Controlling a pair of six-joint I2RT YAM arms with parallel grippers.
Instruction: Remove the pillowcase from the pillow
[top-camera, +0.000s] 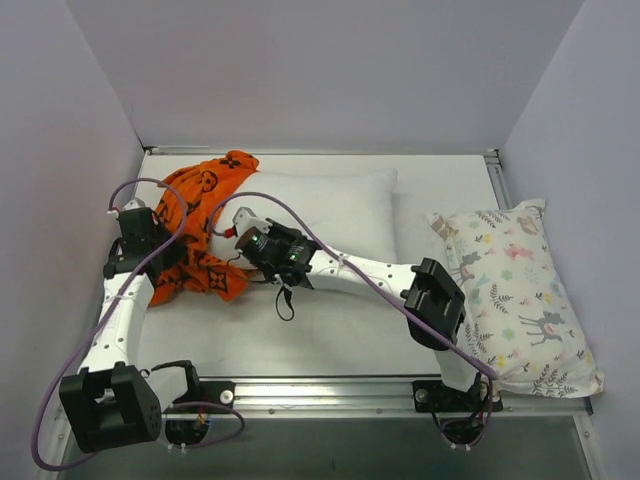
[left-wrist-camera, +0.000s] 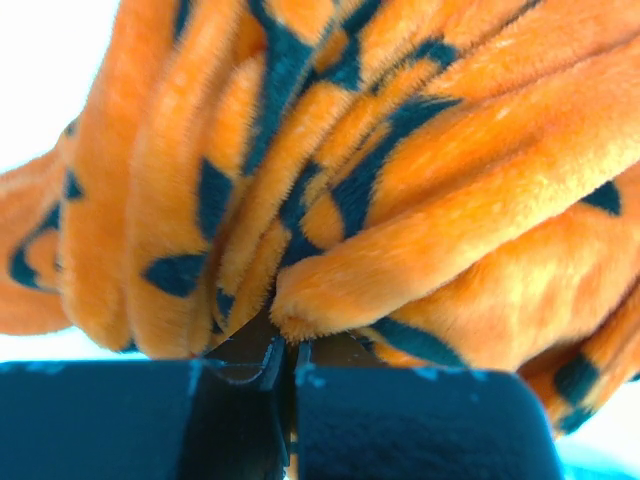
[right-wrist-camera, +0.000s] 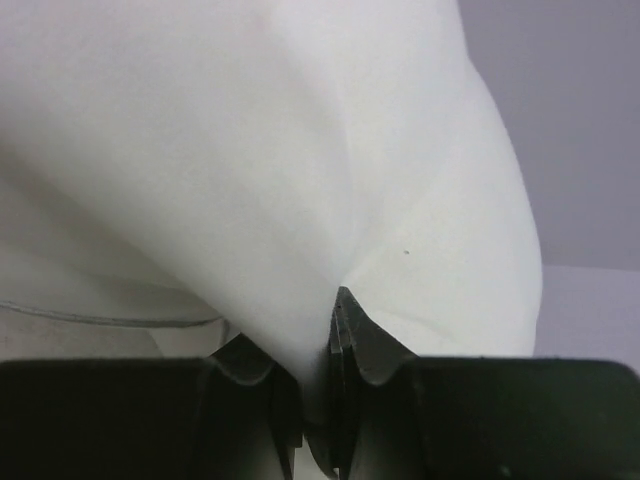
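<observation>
Across the middle of the table (top-camera: 330, 345) the pillow (top-camera: 340, 210) is lying, its left end seemingly caught (the bunching is hiding it) in the pillowcase (top-camera: 205, 200) heaped there. Clamped together, the left gripper (left-wrist-camera: 285, 355) is pinching orange folds, while the right gripper (right-wrist-camera: 315, 330) is nipping a thin white pleat. Should that pleat start slipping, the pillow is likely going along with the case.

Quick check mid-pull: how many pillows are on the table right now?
2. The plain white pillow lies mid-table, its left end covered by the orange pillowcase, and the right gripper pinches it. The animal-print pillow lies along the right edge. None seems hidden.
</observation>
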